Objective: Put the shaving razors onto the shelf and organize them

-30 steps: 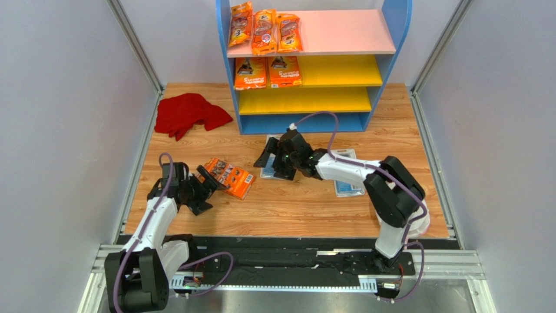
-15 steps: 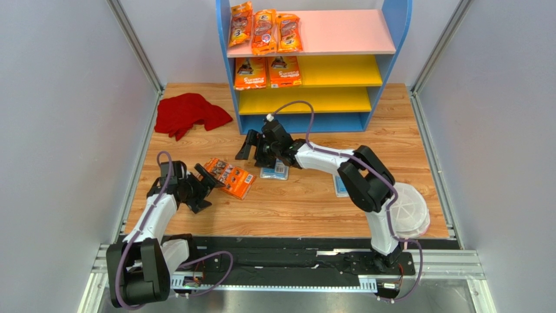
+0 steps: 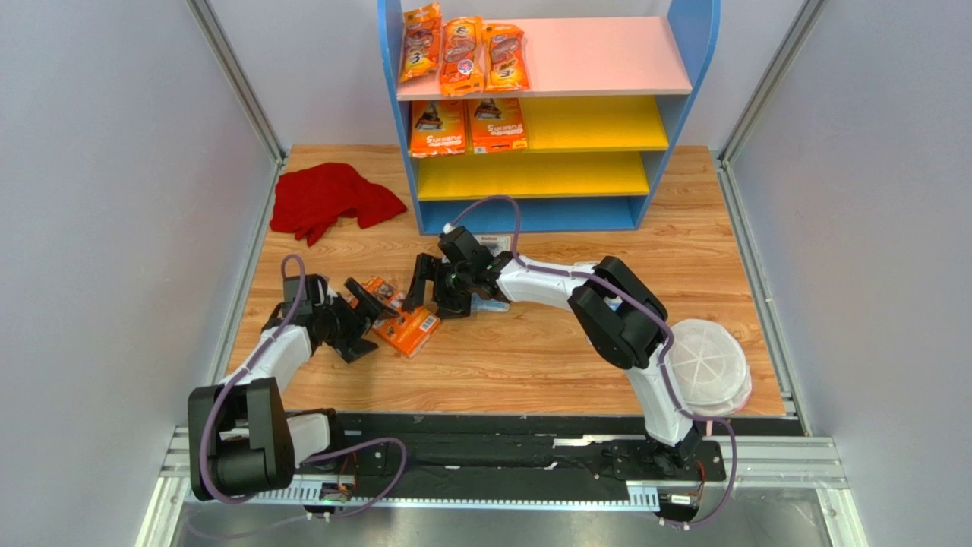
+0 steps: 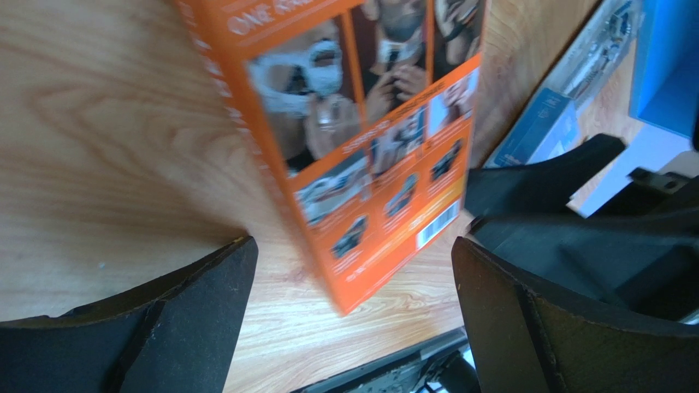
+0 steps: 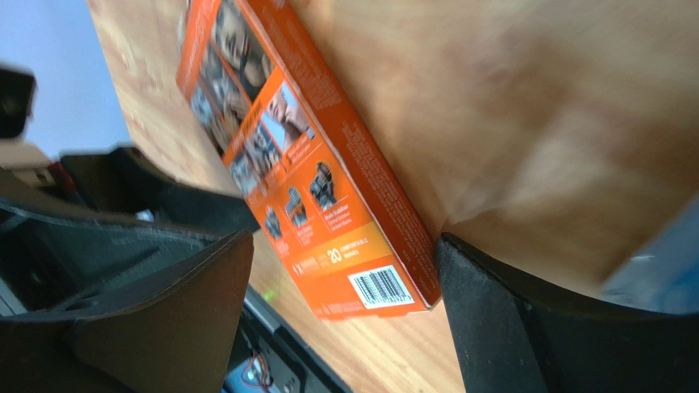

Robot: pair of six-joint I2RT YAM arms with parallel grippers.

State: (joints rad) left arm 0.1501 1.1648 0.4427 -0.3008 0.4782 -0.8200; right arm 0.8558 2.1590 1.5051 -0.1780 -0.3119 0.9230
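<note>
orange box [image 3: 408,331] — long side slanting, between both arms | right pincer [image 3: 431,294] apart, around one end | left pincer [image 3: 365,319] apart, around the other

The overhead view looks steeply down from above and behind the arm bases, taking in the whole light-brown wooden table [image 3: 536,365] out to its far edge, where the small open shelf with blue sides [image 3: 702,46] stands. Both wrist views sit low and very close to the tabletop, left of its middle. The left gripper [image 4: 353,246] camera faces the far right corner; the right gripper [image 5: 344,239] camera faces the far left corner. All three views share the flat orange cardboard razor box [image 3: 405,328] [image 4: 361,164] [image 5: 312,188].
</note>
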